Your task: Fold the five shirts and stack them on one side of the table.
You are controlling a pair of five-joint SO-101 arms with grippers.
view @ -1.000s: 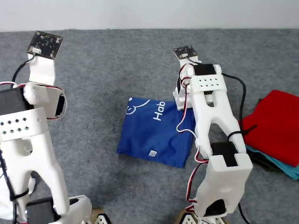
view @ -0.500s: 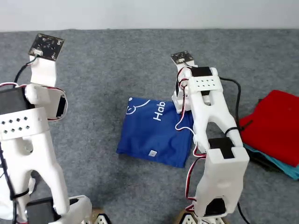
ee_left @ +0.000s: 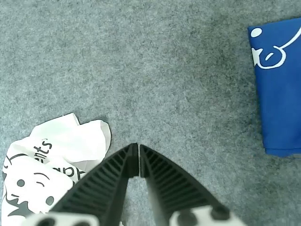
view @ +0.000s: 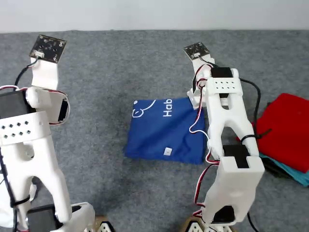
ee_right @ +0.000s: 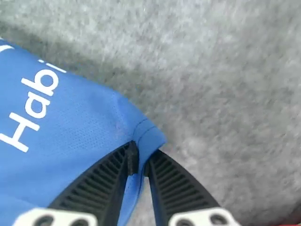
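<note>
Though left jaws meet empty, right jaws pinch the folded blue mesh shirt (view: 159, 135).

1. Blue shirt (view: 164, 130): right edge hidden under the right arm (view: 227, 116) in high view; cut by the frame edge in left wrist view.
2. White shirt (ee_left: 61, 141): cut off at the frame edge, part covered by left gripper (ee_left: 139, 153).
3. Red shirt (view: 282, 128): cut by the frame edge; garments (view: 295, 175) beneath show as slivers, count indeterminable.

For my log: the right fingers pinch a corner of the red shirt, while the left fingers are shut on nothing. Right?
No. The right wrist view shows the right fingers pinching a corner of the blue shirt, not the red. The rest holds.
</note>
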